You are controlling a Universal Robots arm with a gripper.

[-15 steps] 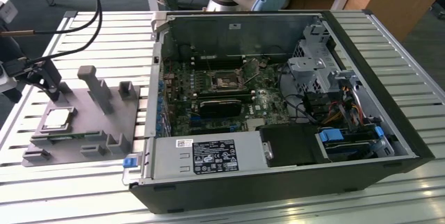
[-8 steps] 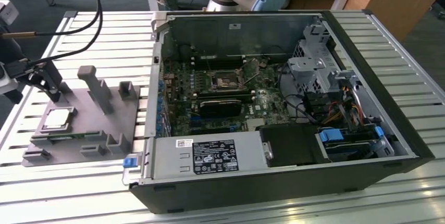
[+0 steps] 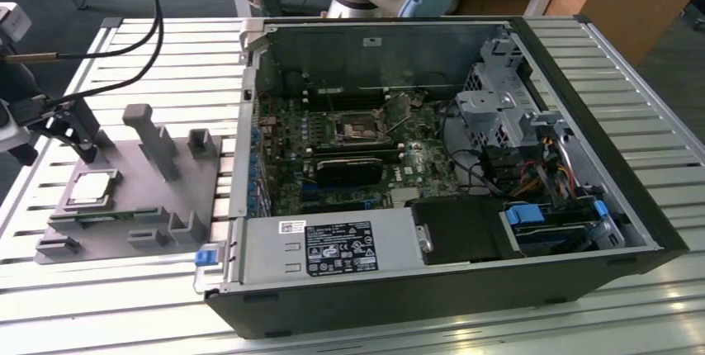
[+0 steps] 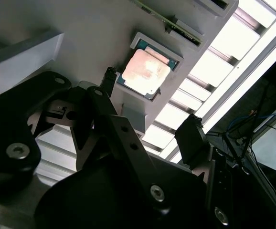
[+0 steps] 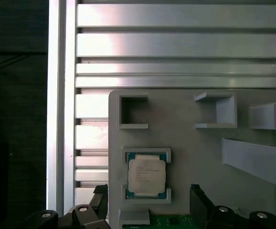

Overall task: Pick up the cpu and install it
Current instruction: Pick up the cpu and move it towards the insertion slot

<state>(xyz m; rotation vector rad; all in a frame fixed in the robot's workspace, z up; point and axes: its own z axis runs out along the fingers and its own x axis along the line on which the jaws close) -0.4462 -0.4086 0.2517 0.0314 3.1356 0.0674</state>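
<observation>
The cpu (image 3: 92, 188) lies flat in a shallow recess of the grey fixture (image 3: 154, 215), at the exterior view's left, on the slatted table (image 3: 617, 74) and well apart from the open computer case (image 3: 463, 289). Its silvery metal top faces upward, with a thin green rim visible around it in the first wrist view (image 5: 146, 175).

The gripper (image 5: 148, 191) is seen close to the chip but apart from it. Its fingers (image 4: 190, 138) are spread wide and nothing is grasped.

The chip is judged to be light, thin and stiff. The smooth lid is likely slippery, and the underside is likely fragile, so pressure on the faces is best avoided. Hold is best taken on two opposite edges. The recess walls close off two ends of the chip, while the other two sides are left free, and the spread fingers are lined up with those free sides.

The outline is nearly square. The slightly longer axis appears to run between the two walled ends, across the line joining the fingers, though the difference is small. In the case, the dark socket (image 3: 358, 130) is seen on the motherboard.
</observation>
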